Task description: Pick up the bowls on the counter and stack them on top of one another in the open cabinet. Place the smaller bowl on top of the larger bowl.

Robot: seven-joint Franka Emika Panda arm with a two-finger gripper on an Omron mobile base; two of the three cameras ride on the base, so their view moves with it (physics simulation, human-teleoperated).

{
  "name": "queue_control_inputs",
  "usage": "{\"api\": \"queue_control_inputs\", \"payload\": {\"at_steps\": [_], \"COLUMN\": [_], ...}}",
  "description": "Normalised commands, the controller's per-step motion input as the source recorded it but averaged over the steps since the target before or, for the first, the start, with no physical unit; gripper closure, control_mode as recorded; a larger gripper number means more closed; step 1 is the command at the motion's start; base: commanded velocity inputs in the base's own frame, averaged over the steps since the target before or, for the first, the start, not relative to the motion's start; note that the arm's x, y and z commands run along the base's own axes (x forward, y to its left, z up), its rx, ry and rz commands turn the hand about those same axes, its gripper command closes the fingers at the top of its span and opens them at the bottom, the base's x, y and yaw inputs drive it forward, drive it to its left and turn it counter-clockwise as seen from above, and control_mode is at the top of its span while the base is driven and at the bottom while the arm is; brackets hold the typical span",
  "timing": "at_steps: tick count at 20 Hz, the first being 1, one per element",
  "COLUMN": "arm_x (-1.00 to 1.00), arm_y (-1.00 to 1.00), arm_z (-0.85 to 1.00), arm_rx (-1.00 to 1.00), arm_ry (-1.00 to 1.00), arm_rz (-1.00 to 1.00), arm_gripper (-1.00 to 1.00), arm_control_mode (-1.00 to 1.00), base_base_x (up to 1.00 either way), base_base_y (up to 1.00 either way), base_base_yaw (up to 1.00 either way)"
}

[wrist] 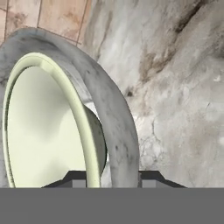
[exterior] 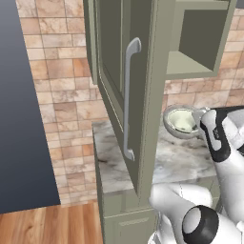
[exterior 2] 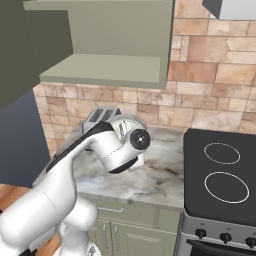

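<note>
Over the counter point(wrist: 183, 87), hand point(wrist: 111, 178) pinching larger bowl point(wrist: 118, 127) rim

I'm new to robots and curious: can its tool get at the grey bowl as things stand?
Likely yes: the tool sits astride the rim of the grey bowl, one fingertip on each side, so the way looks free.

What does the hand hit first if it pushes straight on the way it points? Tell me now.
The hand straddles the rim of the larger bowl, so that comes first. Beyond it lies the marble counter, though depth is hard to judge.
</note>
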Motion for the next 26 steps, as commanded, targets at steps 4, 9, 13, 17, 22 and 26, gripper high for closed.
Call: {"api": "queue_control_inputs", "payload": {"at_steps": [4,9,13,17,22,26], "arm_x": [-0.43,-0.41,-0.42,-0.37,-0.20,-0.06], "arm_y": [0.00,0.00,0.00,0.00,0.00,0.04], "arm_z": [0.68,0.66,0.65,0.61,0.52,0.38], "arm_rx": [0.00,0.00,0.00,0.00,0.00,0.00], "arm_ry": [-0.04,-0.04,-0.02,-0.02,-0.04,-0.02], "arm_rz": [0.00,0.00,0.00,0.00,0.00,0.00], "arm_gripper": [1.00,1.00,1.00,1.00,1.00,1.00], "arm_control_mode": [-1.00,-1.00,-1.00,-1.00,-1.00,-1.00], "base_base_x": [0.00,0.00,0.00,0.00,0.00,0.00], "base_base_y": [0.00,0.00,0.00,0.00,0.00,0.00], "base_base_yaw": [0.00,0.00,0.00,0.00,0.00,0.00]}}
